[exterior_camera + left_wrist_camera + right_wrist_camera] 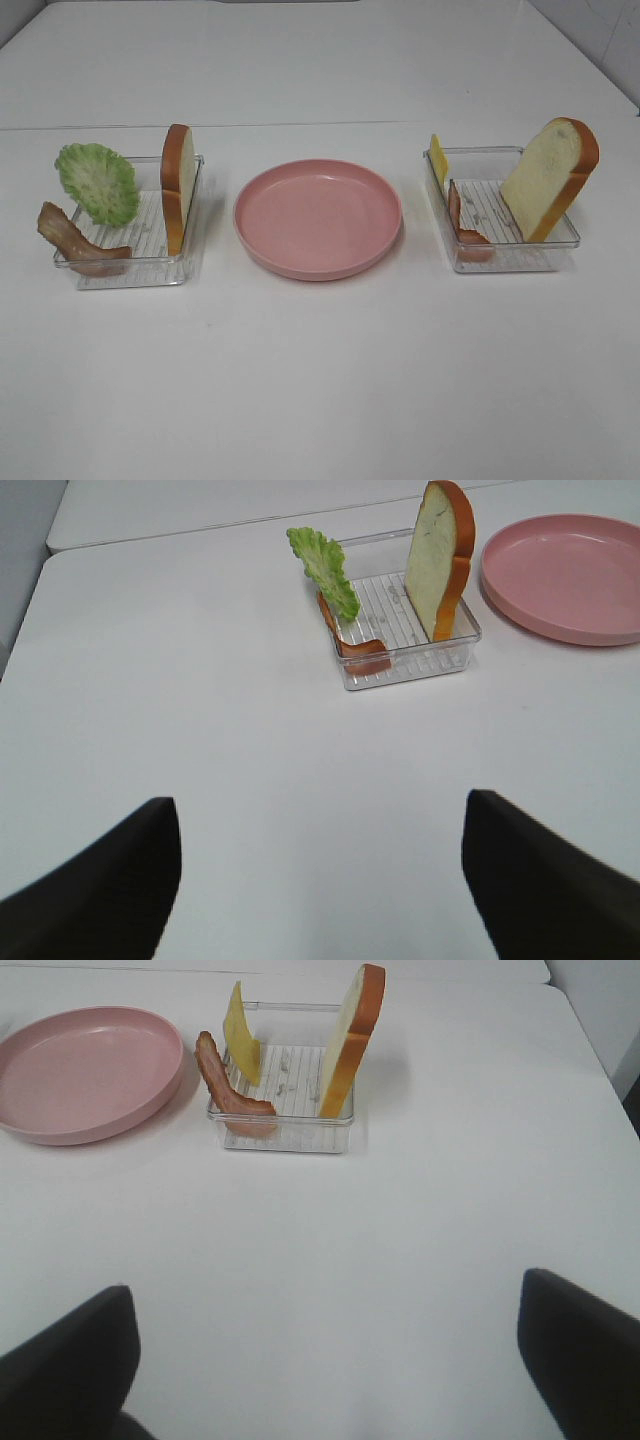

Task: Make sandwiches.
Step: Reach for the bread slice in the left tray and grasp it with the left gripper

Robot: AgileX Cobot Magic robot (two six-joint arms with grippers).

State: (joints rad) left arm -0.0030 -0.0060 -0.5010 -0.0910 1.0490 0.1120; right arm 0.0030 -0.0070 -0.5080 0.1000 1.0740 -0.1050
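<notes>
The left clear tray (130, 275) holds a ruffled green lettuce leaf (97, 182), a bacon strip (75, 240) and an upright bread slice (177, 185). In the right tray (510, 262) stand a yellow cheese square (438, 158), a bacon strip (465, 222) and a leaning bread slice (552, 178). Neither arm shows in the high view. My left gripper (320, 880) is open and empty, well short of the lettuce (325, 572) and bread (440, 555). My right gripper (325, 1360) is open and empty, back from the cheese (240, 1035), bacon (225, 1085) and bread (350, 1040).
A round pink plate (318, 218) sits empty between the two trays on the white table (320, 380). A seam crosses the table behind the trays.
</notes>
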